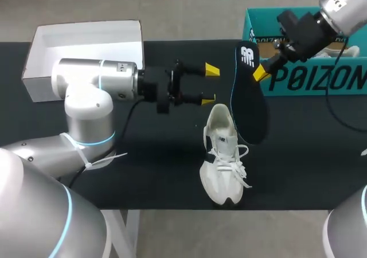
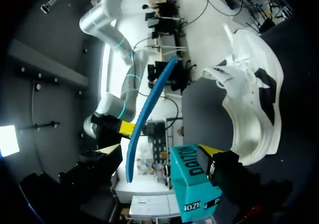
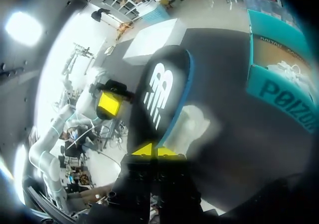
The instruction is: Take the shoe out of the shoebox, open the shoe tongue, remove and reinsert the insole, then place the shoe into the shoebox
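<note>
Now: insole [image 1: 248,97] out, clenched in right end effector [image 1: 261,71]

Likely light, thin and floppy, so prone to sag. Pinched at the edge near the logo end, hanging toe-down over the shoe [image 1: 222,160], at its 1 o'clock. Probably best kept by that heel end, feeding toe first. Shoe on bench [image 1: 160,172], toe toward 6 o'clock. Left end effector [image 1: 210,85] released, level, at shoe's 10 o'clock, touching nothing.

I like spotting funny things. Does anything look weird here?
The insole is out of the shoe. It is held up in the air near it, pinched by the right gripper. Nothing looks broken or spilled.
</note>
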Controlling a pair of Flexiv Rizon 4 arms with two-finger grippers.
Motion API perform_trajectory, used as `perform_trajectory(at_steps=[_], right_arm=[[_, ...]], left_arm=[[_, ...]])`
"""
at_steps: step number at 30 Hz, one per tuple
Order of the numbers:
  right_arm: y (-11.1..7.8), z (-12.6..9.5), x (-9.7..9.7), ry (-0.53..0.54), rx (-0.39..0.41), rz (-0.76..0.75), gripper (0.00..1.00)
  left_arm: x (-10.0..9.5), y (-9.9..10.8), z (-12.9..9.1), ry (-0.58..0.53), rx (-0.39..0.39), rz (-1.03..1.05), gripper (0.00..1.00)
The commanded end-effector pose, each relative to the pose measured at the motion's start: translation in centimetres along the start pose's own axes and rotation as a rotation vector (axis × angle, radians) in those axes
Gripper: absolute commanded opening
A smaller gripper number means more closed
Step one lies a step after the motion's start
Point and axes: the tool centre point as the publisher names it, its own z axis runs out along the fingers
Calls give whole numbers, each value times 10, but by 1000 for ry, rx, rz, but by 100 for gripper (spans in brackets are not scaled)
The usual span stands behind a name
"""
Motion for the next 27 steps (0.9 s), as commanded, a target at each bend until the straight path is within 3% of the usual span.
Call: perform_trajectory(at_steps=[1, 25, 26, 27], right_arm=[[21, 14, 2, 1, 90, -2, 0], [37, 44, 21, 33, 143, -2, 0], [37, 44, 21, 33, 144, -1, 0], [37, 44, 22, 34, 144, -1, 0]], left_arm=[[-1, -1, 2, 0, -5, 6, 100], [-5, -22, 2, 28, -37, 57, 100], [-5, -22, 2, 31, -37, 59, 96], [-5, -23, 3, 31, -38, 60, 78]])
